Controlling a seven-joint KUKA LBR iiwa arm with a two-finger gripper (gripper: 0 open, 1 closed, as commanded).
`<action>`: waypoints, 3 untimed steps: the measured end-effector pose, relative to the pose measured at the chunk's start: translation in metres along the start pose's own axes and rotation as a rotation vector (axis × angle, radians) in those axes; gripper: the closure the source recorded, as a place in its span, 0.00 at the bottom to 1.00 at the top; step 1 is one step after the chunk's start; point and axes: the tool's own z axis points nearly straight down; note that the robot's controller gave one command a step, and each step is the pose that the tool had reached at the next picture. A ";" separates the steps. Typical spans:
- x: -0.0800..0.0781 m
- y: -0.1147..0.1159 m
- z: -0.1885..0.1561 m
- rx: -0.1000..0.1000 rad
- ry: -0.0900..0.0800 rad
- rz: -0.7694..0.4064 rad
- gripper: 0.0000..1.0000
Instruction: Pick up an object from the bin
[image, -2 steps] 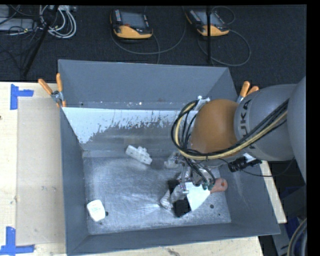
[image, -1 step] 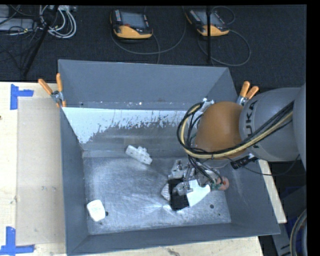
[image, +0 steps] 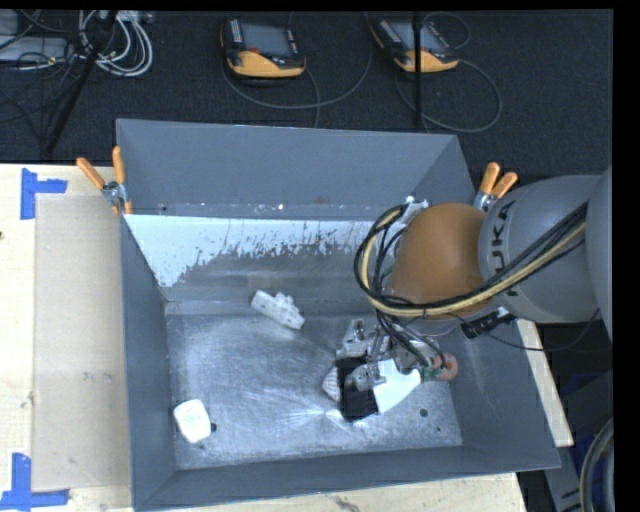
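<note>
Three things: black-and-white piece (image: 358, 400) under my tool (image: 368, 372); white block (image: 277, 309); cream lump (image: 192, 420).
Tool: I cannot tell how open.
Handling: the piece is probably light and stiff; I'd grip its narrow sides.

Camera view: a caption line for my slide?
Gripper low over a black-and-white object in the grey bin; a white piece and a pale block lie further left.

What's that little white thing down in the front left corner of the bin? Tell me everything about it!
The little white thing is a small chunky block with rounded corners, creamy white and smooth like plastic. It lies alone on the bin's grey floor near the front left corner, slightly turned. Only the floor touches it. The gripper is away on the right side.
</note>
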 end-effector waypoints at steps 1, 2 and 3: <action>-0.020 0.002 -0.066 0.011 -0.010 -0.039 0.00; -0.038 0.008 -0.127 0.011 -0.012 -0.073 0.00; -0.030 0.004 -0.111 0.015 -0.026 -0.103 0.00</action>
